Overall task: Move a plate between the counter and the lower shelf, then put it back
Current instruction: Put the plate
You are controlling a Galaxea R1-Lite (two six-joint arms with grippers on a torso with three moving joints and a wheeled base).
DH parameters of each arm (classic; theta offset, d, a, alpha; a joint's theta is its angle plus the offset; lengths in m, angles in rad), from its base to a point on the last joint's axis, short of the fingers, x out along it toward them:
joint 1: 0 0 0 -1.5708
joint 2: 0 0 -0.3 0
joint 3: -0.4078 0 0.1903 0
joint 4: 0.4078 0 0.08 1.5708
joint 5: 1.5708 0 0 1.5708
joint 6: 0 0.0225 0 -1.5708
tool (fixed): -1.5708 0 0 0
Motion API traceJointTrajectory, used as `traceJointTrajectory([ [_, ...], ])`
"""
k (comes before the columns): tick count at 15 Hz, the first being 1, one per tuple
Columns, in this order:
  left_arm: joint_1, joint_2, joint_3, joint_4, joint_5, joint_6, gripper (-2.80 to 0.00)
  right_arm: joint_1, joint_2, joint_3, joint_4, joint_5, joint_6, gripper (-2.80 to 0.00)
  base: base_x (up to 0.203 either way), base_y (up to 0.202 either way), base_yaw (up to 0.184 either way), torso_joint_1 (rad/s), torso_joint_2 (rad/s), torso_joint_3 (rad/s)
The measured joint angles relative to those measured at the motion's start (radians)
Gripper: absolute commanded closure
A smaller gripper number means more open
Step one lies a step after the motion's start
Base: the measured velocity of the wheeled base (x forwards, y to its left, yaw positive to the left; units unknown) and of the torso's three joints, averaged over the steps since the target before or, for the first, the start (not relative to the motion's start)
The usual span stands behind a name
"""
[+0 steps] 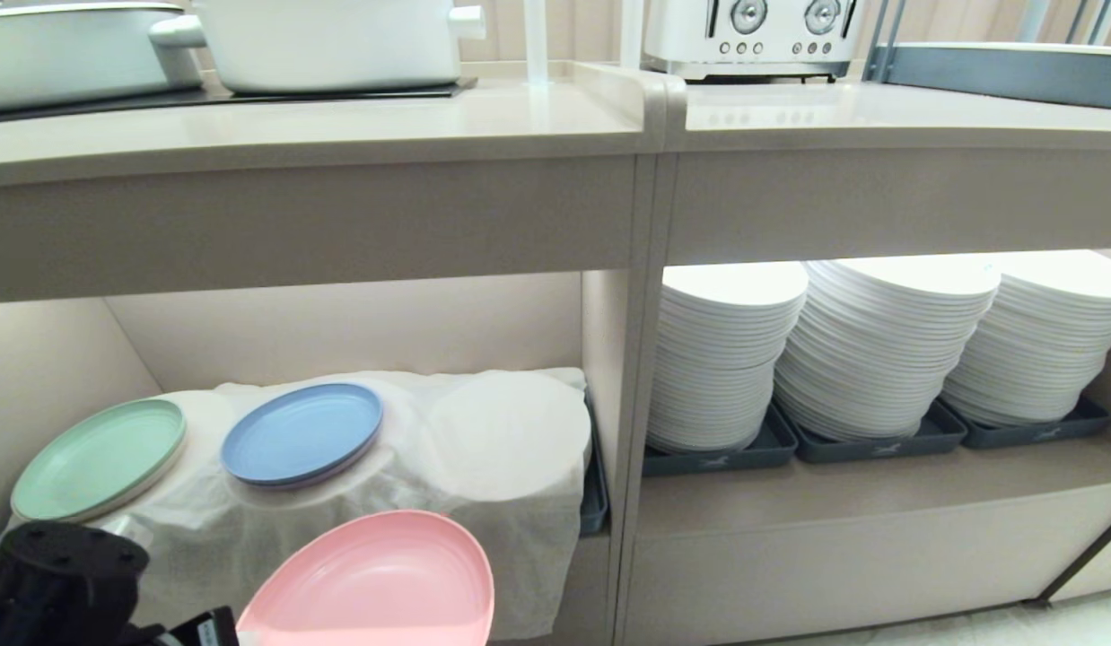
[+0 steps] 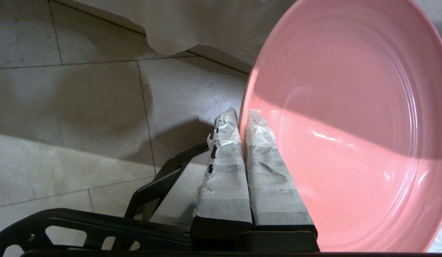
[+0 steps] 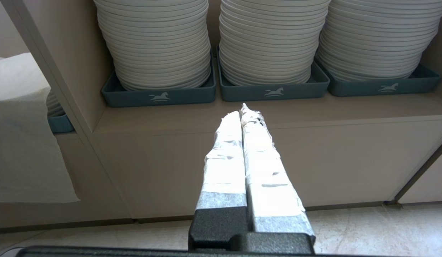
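Pink plate (image 1: 376, 579) is in the left gripper (image 2: 242, 117), carried in open air in front of the lower shelf (image 1: 358, 323), near the bottom edge of the head view. It sits on neither surface: not on the counter (image 1: 340, 135) above, not on the white cloth (image 1: 502, 440) draped over the shelf mounds.

Progress, as a judgement: plate is mid-transfer, one leg of the move underway. Can't tell from this alone which leg it is. At least one placement is left, and probably the return trip too.

Grip: taped fingers (image 2: 224, 171) clenched on the plate's rim, one finger on each face of the edge, the rest of the plate cantilevered out past the fingertips. In the left wrist view the plate sits over floor tiles (image 2: 81, 107), with the cloth's hanging hem beyond it.

Left arm pose: low at the near left, black wrist housing just in frame, plate tilted with its near edge lower.

Mint-green plate (image 1: 98, 458) and blue plate (image 1: 301, 432) lie on the cloth at the left, untouched, well clear of the carried plate.

Right gripper (image 3: 244, 112) is parked, fingers pressed together and holding nothing, pointing at the white plate stacks (image 3: 274, 39) in grey trays in the right recess.
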Motion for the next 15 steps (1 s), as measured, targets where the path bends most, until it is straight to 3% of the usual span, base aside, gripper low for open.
traceJointTrajectory([
  [8, 0.001, -0.139, 0.009, 0.084, 0.003, 0.000, 0.00, 0.000, 0.000, 0.000, 0.000, 0.000, 0.000, 0.00, 0.000, 0.000, 0.000, 0.000, 0.00, 0.000],
  [15, 0.001, -0.173, 0.025, 0.084, -0.002, -0.001, 0.00, 0.000, 0.000, 0.000, 0.000, 0.000, 0.000, 0.00, 0.000, 0.000, 0.000, 0.000, 0.00, 0.000],
])
